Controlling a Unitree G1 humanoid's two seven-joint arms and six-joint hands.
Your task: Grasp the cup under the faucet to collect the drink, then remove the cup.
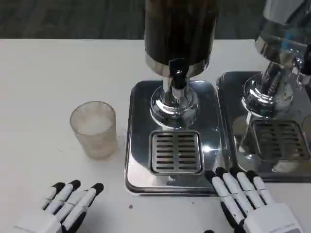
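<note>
While the cup [94, 129] stands beside the dispenser base [138, 145], both hands [65, 206] [250, 204] lie spread, empty.

Cup [93, 128]: translucent, frosted-looking plastic or glass (which of the two cannot be told), cloudy walls with fine vertical ribs.
Dispenser base [141, 145]: polished metal, mirror-bright, carrying glare and reflections.
Drip grate [175, 152]: slotted metal, brushed and duller than the tray around it.
Faucet [178, 77]: black glossy tap on a chromed collar.
Tank [180, 29]: clear, glossy wall, dark inside.
Second dispenser [272, 92]: the same chromed metal, highly reflective.
Counter [48, 73]: white, smooth, matt.
Left hand [63, 206] and right hand [250, 204]: smooth white plastic-looking shells, fingers tipped in matt black.
</note>
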